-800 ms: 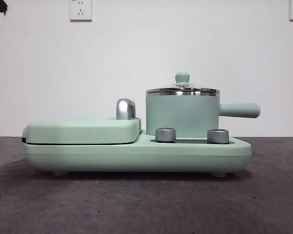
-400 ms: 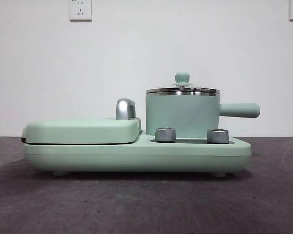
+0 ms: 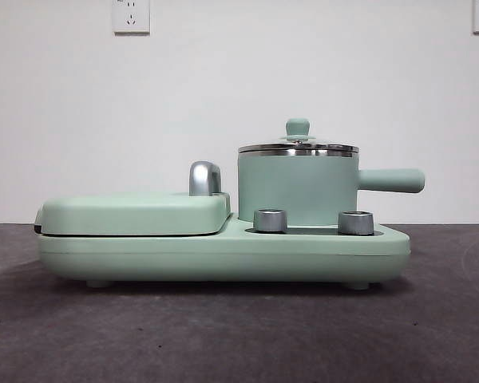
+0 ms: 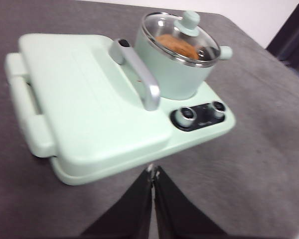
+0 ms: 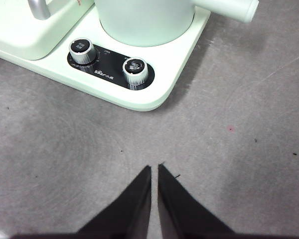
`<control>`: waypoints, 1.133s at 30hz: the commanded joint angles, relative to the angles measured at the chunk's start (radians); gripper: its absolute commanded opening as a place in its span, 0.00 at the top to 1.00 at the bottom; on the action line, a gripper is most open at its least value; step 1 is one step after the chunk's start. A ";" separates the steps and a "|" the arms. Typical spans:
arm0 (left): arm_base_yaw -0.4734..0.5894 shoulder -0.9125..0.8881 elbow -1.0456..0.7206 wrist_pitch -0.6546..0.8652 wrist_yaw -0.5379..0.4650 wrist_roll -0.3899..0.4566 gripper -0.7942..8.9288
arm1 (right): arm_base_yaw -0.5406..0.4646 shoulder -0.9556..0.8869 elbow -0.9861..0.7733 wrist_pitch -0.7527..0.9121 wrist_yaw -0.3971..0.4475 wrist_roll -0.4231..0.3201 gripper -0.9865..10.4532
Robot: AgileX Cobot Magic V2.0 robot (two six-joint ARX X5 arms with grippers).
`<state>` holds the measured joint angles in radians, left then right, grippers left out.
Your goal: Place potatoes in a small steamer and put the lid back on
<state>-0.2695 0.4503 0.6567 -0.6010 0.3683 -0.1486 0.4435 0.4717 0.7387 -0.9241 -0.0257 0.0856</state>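
Front view, steamer: the small mint-green cylindrical steamer pot with steel rim [image 3: 297,188] stands upright on the right half of the mint-green cooker base [image 3: 223,254].
Handle: its straight mint-green side handle [image 3: 391,180] lies level, long axis pointing right, past the base's edge.
Lid: the round clear glass lid with steel rim and mint-green knob [image 3: 298,144] sits flat on the pot's rim.
Potato: the oval orange-brown potato [image 4: 177,46] lies inside the pot, seen through the glass.
Dials: two steel dials [image 3: 270,220] sit before the pot.
Griddle: flat mint-green cover with chrome handle [image 3: 205,178], beside the pot.
Left gripper [image 4: 153,172]: jaws pressed together, holding nothing, over the grey table [image 4: 259,149] near the base.
Right gripper [image 5: 154,169]: jaws nearly together, holding nothing, apart from the base.
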 commanded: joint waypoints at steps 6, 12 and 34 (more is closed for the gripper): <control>0.116 -0.163 -0.274 0.302 -0.162 0.051 0.91 | 0.005 0.002 0.007 0.010 0.000 0.008 0.90; 0.220 -0.307 -0.481 0.431 -0.231 0.050 0.91 | 0.005 0.002 0.007 0.010 0.000 0.008 0.90; 0.314 -0.446 -0.644 0.436 -0.230 0.035 0.91 | 0.005 0.002 0.007 0.011 0.000 0.008 0.90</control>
<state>0.0444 0.0044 0.0326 -0.1726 0.1356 -0.1173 0.4435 0.4717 0.7387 -0.9237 -0.0257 0.0856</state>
